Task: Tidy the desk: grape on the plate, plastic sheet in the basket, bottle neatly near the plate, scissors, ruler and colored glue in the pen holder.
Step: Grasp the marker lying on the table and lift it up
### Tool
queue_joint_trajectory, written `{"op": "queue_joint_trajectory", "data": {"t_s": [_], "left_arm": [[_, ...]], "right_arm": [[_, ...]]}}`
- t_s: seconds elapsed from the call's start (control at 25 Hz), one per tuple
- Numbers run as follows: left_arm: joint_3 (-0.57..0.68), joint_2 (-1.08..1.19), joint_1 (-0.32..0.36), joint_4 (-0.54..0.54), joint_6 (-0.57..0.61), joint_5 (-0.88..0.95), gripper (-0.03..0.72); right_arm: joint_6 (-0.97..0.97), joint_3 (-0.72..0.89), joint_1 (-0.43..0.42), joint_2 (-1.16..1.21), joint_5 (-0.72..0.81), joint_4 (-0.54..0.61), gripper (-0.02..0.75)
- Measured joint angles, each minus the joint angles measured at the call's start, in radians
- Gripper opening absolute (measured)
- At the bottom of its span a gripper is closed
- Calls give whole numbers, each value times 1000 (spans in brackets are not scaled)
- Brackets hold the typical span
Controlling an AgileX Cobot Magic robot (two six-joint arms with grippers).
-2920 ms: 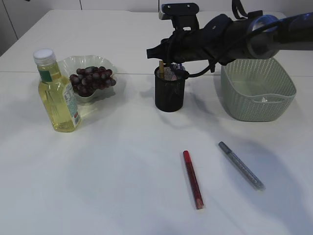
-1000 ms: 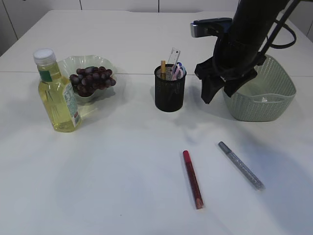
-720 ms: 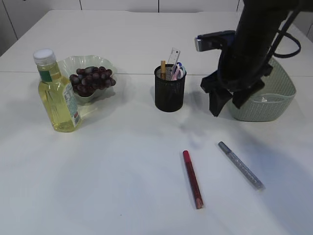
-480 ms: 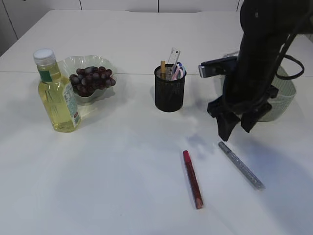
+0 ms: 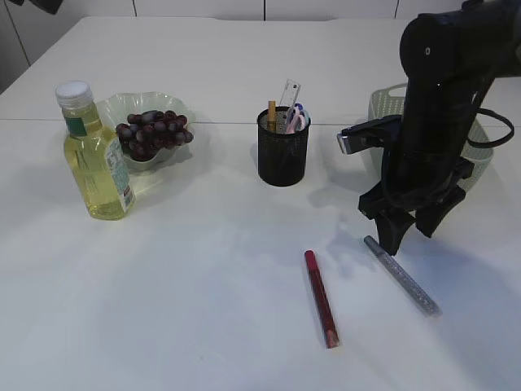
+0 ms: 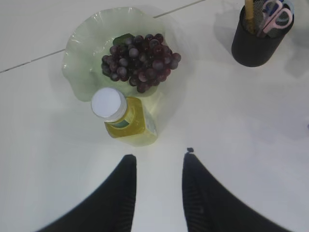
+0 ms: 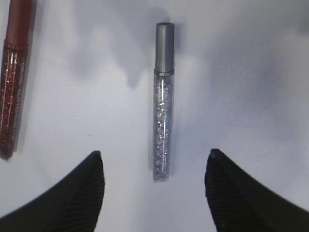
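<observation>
Directly below right gripper (image 7: 154,164), spread wide, silver glue tube (image 7: 162,101)

White counter (image 5: 203,309) with desk items spread across it.

Toward the left edge: a yellow plastic bottle with white cap (image 5: 92,155) beside a pale green ruffled plate (image 5: 122,110). Mid-counter: a black mesh pen holder (image 5: 282,151). Near the right edge: a pale green woven basket (image 5: 381,102). Toward the front edge: a red glitter glue tube (image 5: 320,298) and a silver glitter glue tube (image 5: 402,277), apart.
</observation>
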Motion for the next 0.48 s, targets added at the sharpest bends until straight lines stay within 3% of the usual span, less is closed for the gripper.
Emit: {"op": "queue_joint_trajectory", "data": {"t_s": [0.48], "left_arm": [[0, 0, 0, 1, 0, 4, 239]], "right_arm": [[-9, 0, 0, 77, -15, 0, 512]]}}
